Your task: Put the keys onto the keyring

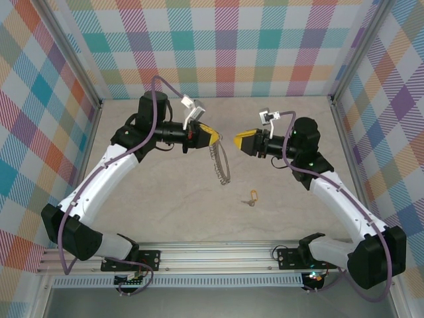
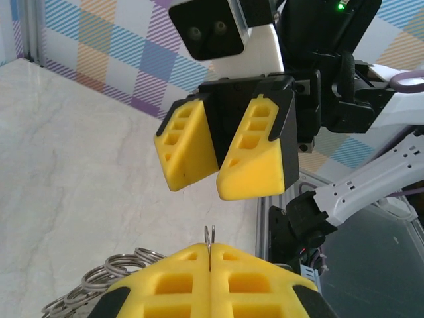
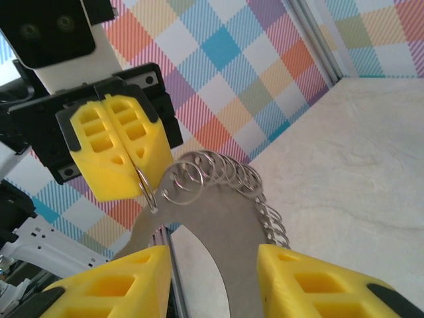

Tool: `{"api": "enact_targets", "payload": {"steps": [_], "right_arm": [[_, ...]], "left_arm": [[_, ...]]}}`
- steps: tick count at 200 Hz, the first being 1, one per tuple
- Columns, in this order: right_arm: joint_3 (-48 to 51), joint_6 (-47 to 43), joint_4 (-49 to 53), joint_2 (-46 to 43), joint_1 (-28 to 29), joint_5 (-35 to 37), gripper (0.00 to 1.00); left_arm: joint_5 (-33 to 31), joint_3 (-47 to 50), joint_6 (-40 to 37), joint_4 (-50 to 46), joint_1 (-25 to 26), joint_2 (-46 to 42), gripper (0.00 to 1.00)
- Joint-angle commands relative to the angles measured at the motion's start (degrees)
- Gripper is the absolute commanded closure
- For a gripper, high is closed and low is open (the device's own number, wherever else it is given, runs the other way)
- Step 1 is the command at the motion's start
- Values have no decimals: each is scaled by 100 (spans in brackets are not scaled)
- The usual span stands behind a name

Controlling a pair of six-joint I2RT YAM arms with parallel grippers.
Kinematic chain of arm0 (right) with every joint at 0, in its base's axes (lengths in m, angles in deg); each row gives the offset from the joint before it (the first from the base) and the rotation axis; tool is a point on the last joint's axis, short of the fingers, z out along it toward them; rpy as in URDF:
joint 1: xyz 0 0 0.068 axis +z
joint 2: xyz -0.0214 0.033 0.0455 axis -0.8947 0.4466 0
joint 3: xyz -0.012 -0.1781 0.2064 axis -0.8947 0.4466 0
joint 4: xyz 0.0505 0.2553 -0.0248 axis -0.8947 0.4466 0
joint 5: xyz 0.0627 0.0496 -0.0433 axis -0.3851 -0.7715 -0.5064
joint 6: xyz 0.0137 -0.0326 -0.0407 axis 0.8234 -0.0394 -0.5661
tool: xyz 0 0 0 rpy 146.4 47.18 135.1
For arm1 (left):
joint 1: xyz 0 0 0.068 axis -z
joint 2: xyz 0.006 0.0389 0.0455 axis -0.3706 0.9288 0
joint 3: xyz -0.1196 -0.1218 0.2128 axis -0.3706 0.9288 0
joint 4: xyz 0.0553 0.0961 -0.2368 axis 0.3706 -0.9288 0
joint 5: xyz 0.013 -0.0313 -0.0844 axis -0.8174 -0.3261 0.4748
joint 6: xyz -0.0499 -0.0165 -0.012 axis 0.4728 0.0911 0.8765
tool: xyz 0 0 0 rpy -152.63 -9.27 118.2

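Observation:
The keyring point(image 1: 220, 165) is a flat silvery crescent with several small wire rings along its edge. It hangs from my left gripper point(image 1: 216, 138), which is shut on one end ring point(image 2: 209, 237). More of its rings point(image 2: 118, 271) trail below the left fingers. My right gripper point(image 1: 236, 140) faces the left one from the right, a short gap away, open with nothing between its fingers. In the right wrist view the keyring point(image 3: 228, 218) hangs in front of my right gripper point(image 3: 212, 268), below the left gripper point(image 3: 136, 171). The small silvery keys lie on the table.
Checkered walls enclose the pale table point(image 1: 165, 199) at the back and on both sides. A metal rail point(image 1: 218, 255) runs along the near edge where both arm bases are bolted.

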Motion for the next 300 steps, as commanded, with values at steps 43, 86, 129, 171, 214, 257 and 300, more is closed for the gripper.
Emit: {"api": "enact_targets", "payload": {"steps": [43, 86, 129, 171, 214, 257, 300], "right_arm": [[-77, 873, -1546, 305, -21, -355, 60], [129, 1448, -2509, 490, 1, -288, 62], [221, 1680, -2892, 568, 131, -114, 65], [265, 1849, -3115, 621, 220, 73, 68], [273, 2007, -3343, 809, 289, 154, 70], [274, 2148, -3576, 927, 370, 190, 73], [252, 2140, -3542, 949, 445, 207, 79]], "left_arm": [[61, -228, 23, 347, 174, -73, 100], [-82, 57, 423, 1020, 192, -140, 100], [-310, 450, 873, 1793, 209, -269, 100], [-500, 845, 1363, 2589, 209, -354, 100], [-564, 1050, 1680, 3065, 209, -385, 100], [-597, 1098, 1726, 3148, 203, -406, 100], [-656, 1141, 1734, 3201, 209, -411, 100]]}}
